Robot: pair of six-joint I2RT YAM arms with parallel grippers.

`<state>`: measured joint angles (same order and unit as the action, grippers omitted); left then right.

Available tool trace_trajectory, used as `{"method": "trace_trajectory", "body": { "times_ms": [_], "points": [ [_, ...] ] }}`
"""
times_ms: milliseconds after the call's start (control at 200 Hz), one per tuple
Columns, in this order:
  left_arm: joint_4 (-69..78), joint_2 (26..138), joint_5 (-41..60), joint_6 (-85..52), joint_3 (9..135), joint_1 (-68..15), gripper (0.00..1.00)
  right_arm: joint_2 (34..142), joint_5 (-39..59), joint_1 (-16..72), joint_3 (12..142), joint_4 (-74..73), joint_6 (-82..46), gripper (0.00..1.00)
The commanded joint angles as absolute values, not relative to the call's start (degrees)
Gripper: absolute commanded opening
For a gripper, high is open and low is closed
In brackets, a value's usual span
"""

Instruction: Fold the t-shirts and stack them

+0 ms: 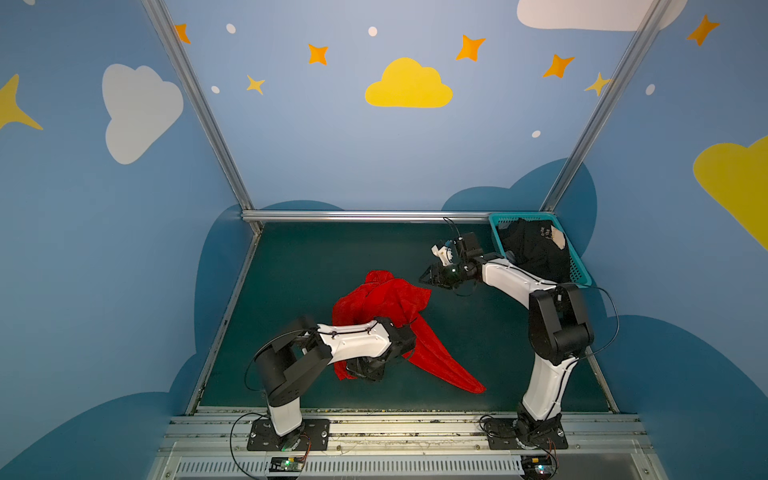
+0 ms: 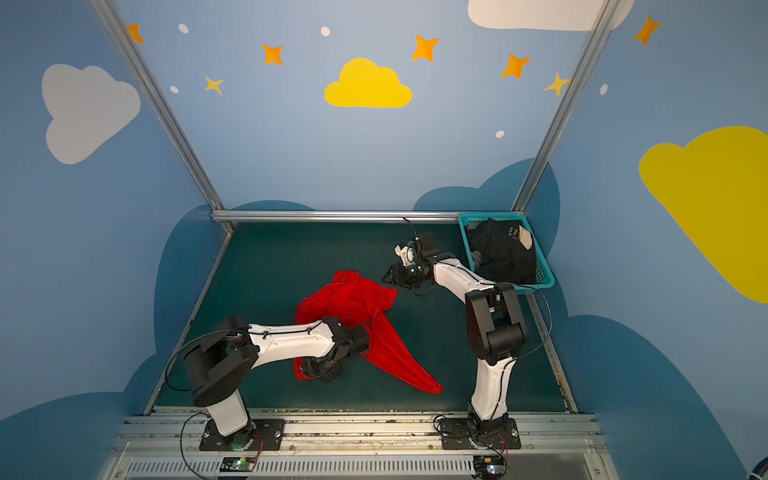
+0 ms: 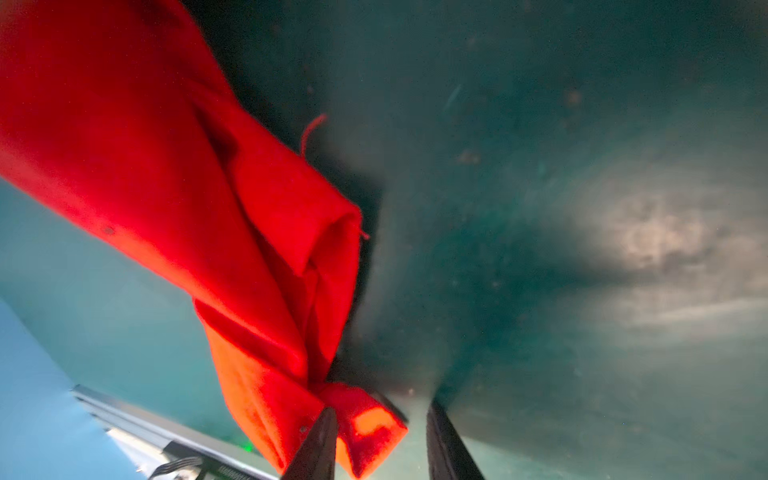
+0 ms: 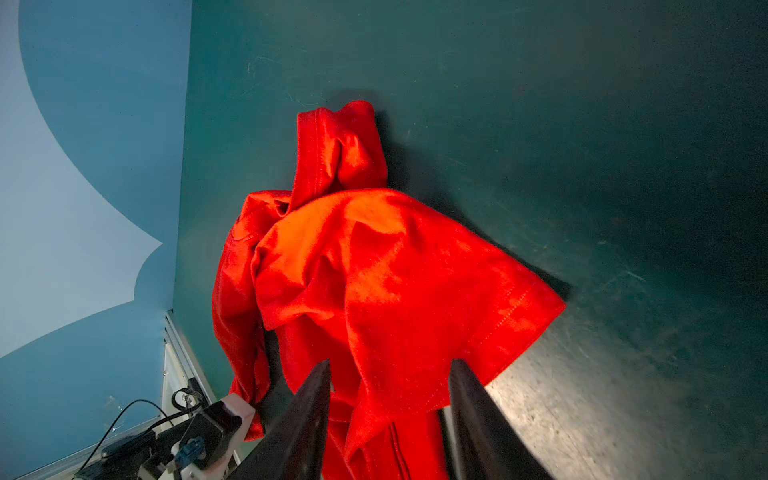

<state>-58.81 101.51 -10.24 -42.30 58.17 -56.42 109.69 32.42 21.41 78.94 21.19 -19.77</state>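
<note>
On green mat [image 1: 291, 257], we saw crumpled red t-shirt [image 1: 386, 303], left gripper [image 3: 381, 405] parted around its corner, right gripper [image 4: 390, 361] parted, empty, black t-shirt [image 1: 536, 253] in teal basket [image 1: 578, 268].

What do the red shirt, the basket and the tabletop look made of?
Red t-shirt: soft matte knit cloth, likely cotton; limp folds, stitched hem, loose thread.
Basket: teal plastic, by its moulded lattice walls.
Tabletop: dark green smooth mat or board, slight sheen, scuffed; exact material unclear.
</note>
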Motion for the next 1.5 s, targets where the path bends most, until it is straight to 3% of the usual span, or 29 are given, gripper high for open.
{"method": "trace_trajectory", "body": {
  "times_ms": [0, 75, 235, 366, 471, 531, 631, 966, 1202, 1497],
  "points": [
    [-57.5, 103.1, -8.1, -45.6, 53.0, -56.2, 0.34, 107.3, 32.9, 21.3, 78.3, 21.7, -20.5, 0.48],
    [-56.2, 102.1, -7.7, -46.7, 51.6, -56.2, 0.29, 107.1, 32.6, 21.4, 78.2, 21.9, -20.5, 0.48],
    [-53.4, 98.9, -8.4, -50.2, 48.6, -56.5, 0.06, 106.7, 32.1, 21.9, 78.2, 22.5, -20.6, 0.48],
    [-52.4, 94.4, -10.5, -53.1, 47.7, -57.5, 0.05, 106.7, 31.9, 22.3, 78.6, 22.9, -20.6, 0.48],
    [-52.4, 90.5, -12.9, -55.4, 47.8, -58.8, 0.17, 106.9, 31.8, 22.8, 79.1, 23.1, -20.6, 0.48],
    [-52.4, 88.7, -14.1, -56.6, 47.8, -59.3, 0.29, 107.0, 31.8, 23.1, 79.3, 23.1, -20.6, 0.48],
    [-53.0, 86.2, -16.0, -58.8, 47.7, -60.4, 0.35, 107.2, 31.8, 23.5, 79.5, 23.2, -20.6, 0.48],
    [-52.5, 80.4, -17.6, -65.0, 43.4, -62.6, 0.38, 108.1, 32.0, 24.1, 80.1, 23.0, -20.6, 0.48],
    [-51.6, 80.6, -19.6, -67.8, 41.0, -62.6, 0.46, 108.2, 31.9, 24.2, 80.4, 23.3, -20.6, 0.48],
    [-51.4, 85.4, -21.6, -69.1, 42.0, -61.7, 0.38, 107.7, 31.6, 24.3, 80.3, 24.0, -20.4, 0.48]
  ]
}}
